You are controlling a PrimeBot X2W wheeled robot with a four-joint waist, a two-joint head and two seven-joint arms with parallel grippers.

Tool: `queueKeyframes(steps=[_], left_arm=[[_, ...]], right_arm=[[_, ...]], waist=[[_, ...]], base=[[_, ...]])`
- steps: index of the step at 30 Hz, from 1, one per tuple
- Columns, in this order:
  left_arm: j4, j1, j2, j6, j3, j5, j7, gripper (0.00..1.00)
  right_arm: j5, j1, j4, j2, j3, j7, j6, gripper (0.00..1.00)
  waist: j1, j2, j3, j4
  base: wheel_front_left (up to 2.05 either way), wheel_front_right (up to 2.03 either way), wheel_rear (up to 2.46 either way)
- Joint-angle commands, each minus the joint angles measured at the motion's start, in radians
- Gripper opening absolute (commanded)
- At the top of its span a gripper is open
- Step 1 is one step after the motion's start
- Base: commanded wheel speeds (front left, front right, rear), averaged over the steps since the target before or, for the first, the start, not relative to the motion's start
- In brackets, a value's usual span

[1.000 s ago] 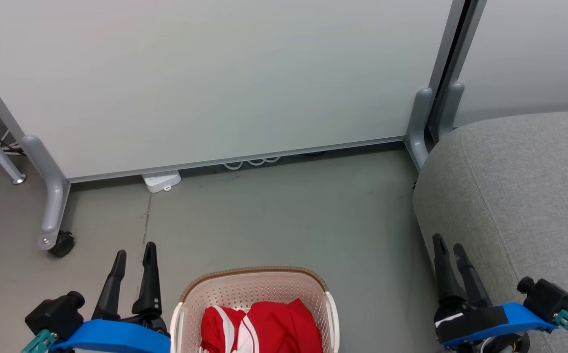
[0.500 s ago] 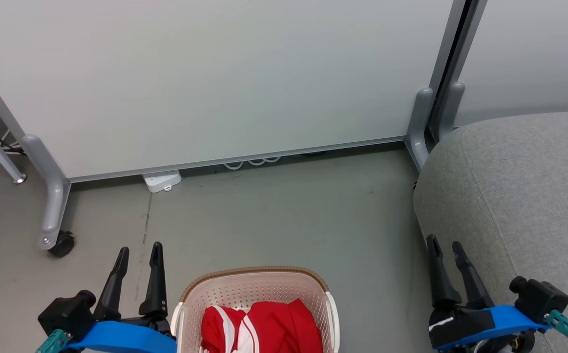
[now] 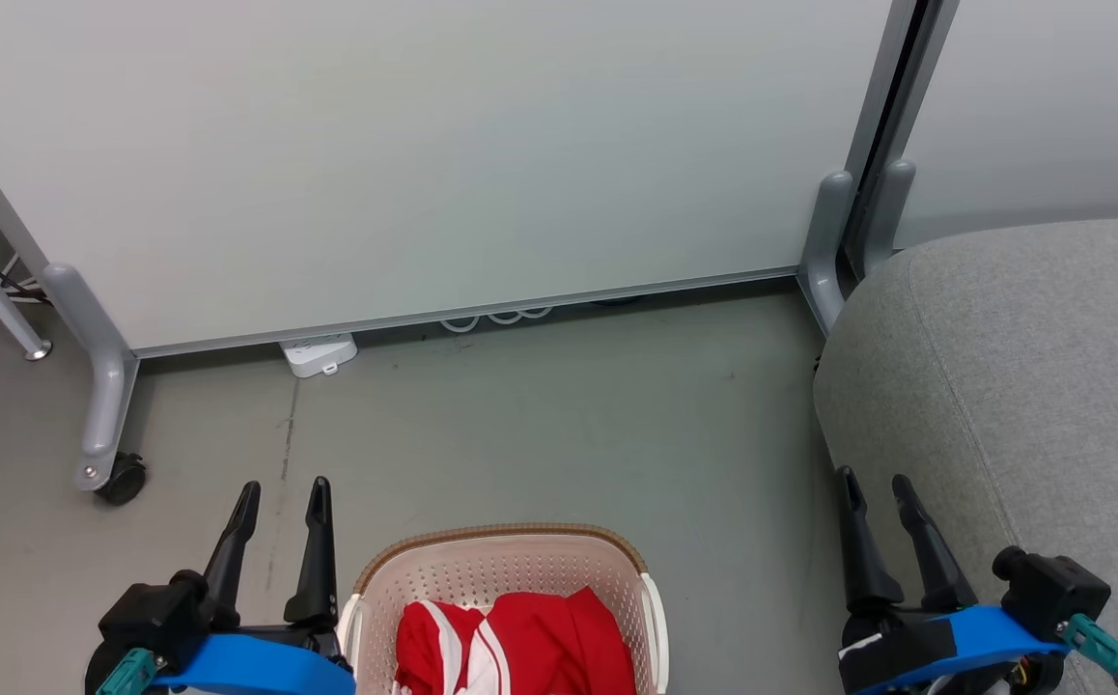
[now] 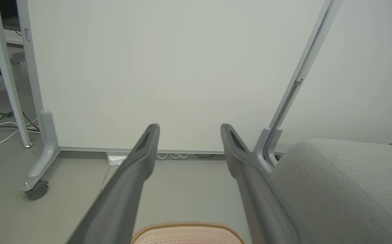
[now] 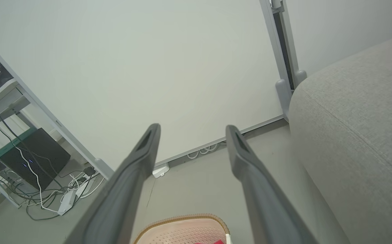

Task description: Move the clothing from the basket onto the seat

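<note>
Clothing [image 3: 520,642], heaped mid-basket [image 3: 506,534], judged light, soft and limp: pinch its raised central fold; left gripper [image 3: 284,487] and right gripper [image 3: 873,478] wide, empty.

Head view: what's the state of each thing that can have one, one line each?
clothing: crumpled in the basket, ungripped.
basket: upright on the floor, holding the clothing.
seat: no clothing on the part in view.
left gripper: open, empty, beside the basket.
right gripper: open, empty, by the seat's edge.
</note>
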Motion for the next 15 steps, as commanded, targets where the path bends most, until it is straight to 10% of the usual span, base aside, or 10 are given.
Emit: queueKeyframes(steps=[1,15], left_arm=[[-0.002,-0.019,0.007,0.004,-0.001,0.023,-0.009,1.00],[0.020,-0.018,0.008,-0.004,-0.010,0.089,-0.038,1.00]], right_arm=[[-0.021,-0.006,-0.002,-0.004,-0.002,-0.010,0.000,1.00],[-0.112,-0.005,0.017,-0.005,-0.001,-0.037,0.000,1.00]], waist=[[0.0000,0.0000,0.000,0.000],[0.0000,0.0000,-0.002,-0.003]], base=[[0.00,0.00,0.00],[0.00,0.00,0.00]])
